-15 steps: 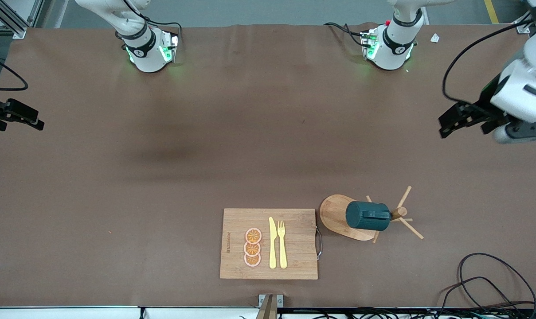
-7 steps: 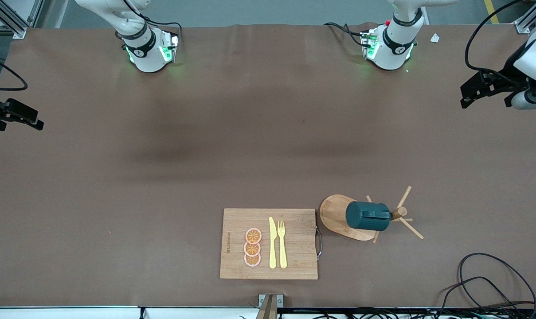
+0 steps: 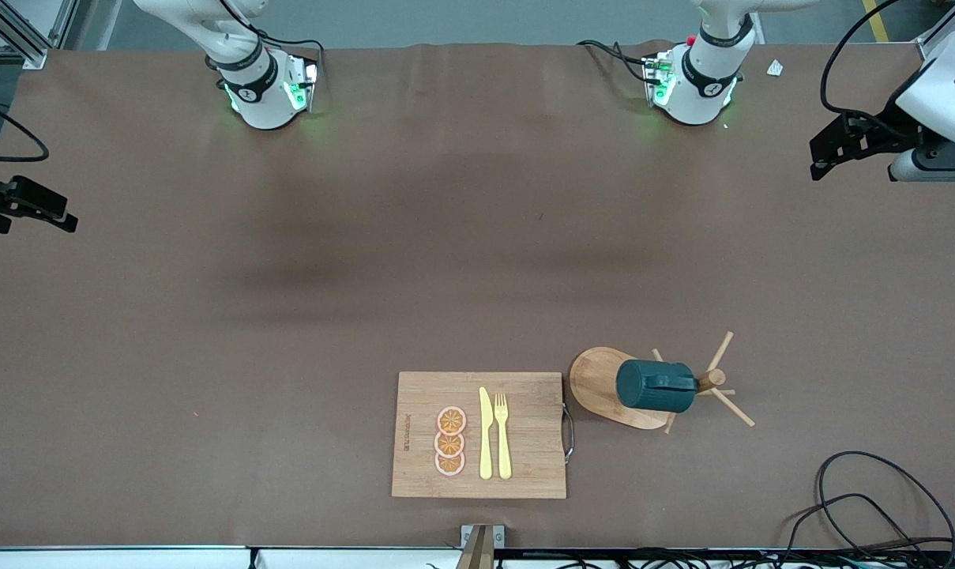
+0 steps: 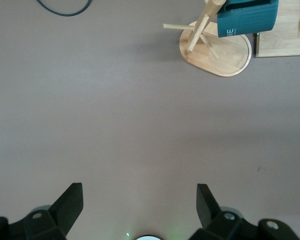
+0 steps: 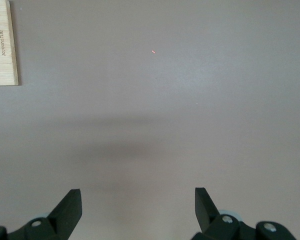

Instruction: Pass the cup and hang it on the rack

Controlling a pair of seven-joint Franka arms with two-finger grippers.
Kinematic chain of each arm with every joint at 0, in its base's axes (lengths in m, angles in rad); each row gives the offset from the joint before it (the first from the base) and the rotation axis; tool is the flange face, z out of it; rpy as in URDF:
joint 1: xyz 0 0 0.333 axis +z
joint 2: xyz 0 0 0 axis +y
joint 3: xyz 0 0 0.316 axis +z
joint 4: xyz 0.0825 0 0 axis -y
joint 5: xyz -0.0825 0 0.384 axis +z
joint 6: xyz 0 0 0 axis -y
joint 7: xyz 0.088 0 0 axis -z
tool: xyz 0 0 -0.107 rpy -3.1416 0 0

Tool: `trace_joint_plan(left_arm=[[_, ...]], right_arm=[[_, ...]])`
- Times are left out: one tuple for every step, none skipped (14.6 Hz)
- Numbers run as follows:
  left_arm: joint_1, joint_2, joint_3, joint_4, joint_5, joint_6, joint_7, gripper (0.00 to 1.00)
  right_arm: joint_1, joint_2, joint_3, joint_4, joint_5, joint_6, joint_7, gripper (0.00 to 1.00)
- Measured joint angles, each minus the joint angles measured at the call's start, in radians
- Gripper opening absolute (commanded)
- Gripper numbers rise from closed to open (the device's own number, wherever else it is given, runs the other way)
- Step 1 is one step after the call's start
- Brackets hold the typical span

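Front view shows the smooth dark teal cylindrical cup (image 3: pixel 656 386) hung on the light wooden peg rack (image 3: pixel 603 385), hiding its post, beside a rectangular bamboo cutting board (image 3: pixel 479 435). Left gripper (image 3: pixel 829 150) and right gripper (image 3: pixel 39 211) wait at the table's ends, spread wide, empty.

Cup (image 3: pixel 656 386) dark teal; rack (image 3: pixel 603 383) pale wood; table (image 3: pixel 287 316) plain brown — orange slices (image 3: pixel 450 441), yellow knife (image 3: pixel 486 433), fork (image 3: pixel 502 435) on bamboo board (image 3: pixel 524 478).

The dark teal cup (image 3: pixel 656 386) hangs sideways on a peg of the wooden rack (image 3: pixel 603 385), whose oval base sits on the table.
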Motion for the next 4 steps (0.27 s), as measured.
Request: trace_joint_plan(left_arm=[[-0.002,0.0,-0.002,0.0,0.0,0.0,0.0,1.0],[-0.005,0.0,-0.002,0.0,0.0,0.0,0.0,1.0],[-0.006,0.0,-0.002,0.0,0.0,0.0,0.0,1.0],[-0.007,0.0,-0.003,0.0,-0.001,0.0,0.0,1.0]], right_arm=[[0.0,0.0,0.0,0.0,0.0,0.0,0.0,1.0],[0.0,0.0,0.0,0.0,0.0,0.0,0.0,1.0],[0.0,0.0,0.0,0.0,0.0,0.0,0.0,1.0],[0.0,0.0,0.0,0.0,0.0,0.0,0.0,1.0]])
